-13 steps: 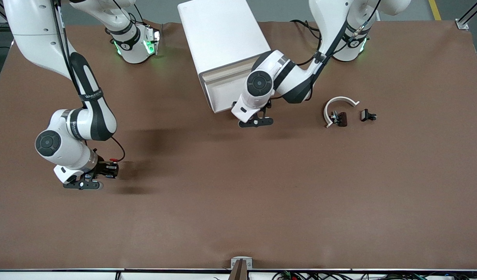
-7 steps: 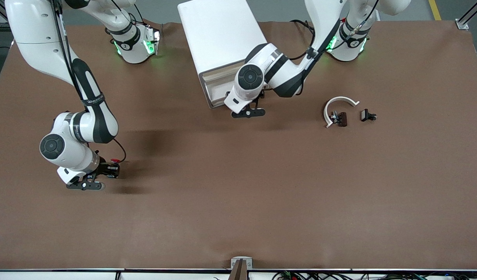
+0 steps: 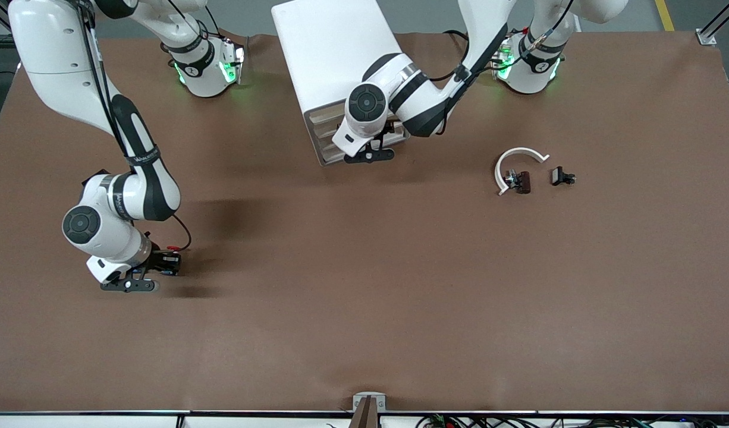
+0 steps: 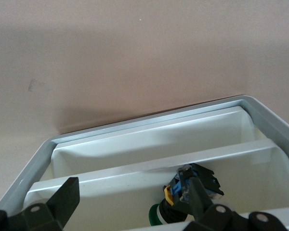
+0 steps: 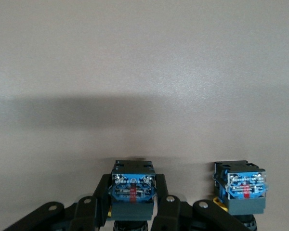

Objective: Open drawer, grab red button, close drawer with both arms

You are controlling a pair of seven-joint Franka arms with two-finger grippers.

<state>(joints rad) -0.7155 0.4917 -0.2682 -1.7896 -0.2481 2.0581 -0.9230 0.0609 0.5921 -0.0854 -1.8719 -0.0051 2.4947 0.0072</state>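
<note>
Left claw sits against the front of the white four-drawer cabinet, fingers spread wide and holding nothing. Over the last second it has travelled toward the cabinet, and the drawer, which stuck well out a second ago, has gone in with it. The cream fronts now stand nearly in line; whether it is fully flush cannot be told. The left wrist view looks down into white trays, one holding a green-capped button. Right claw hangs low over the surface toward the right arm's end, clamped on the button by its blue-grey base. It has come down a little in that time, lowering the button toward the surface. A second, alike button stands just beside the held one, apart from it. A white curved part and two small dark parts lie toward the left arm's end, untouched. Judgement: button is out and the closing push is at or near its end.
</note>
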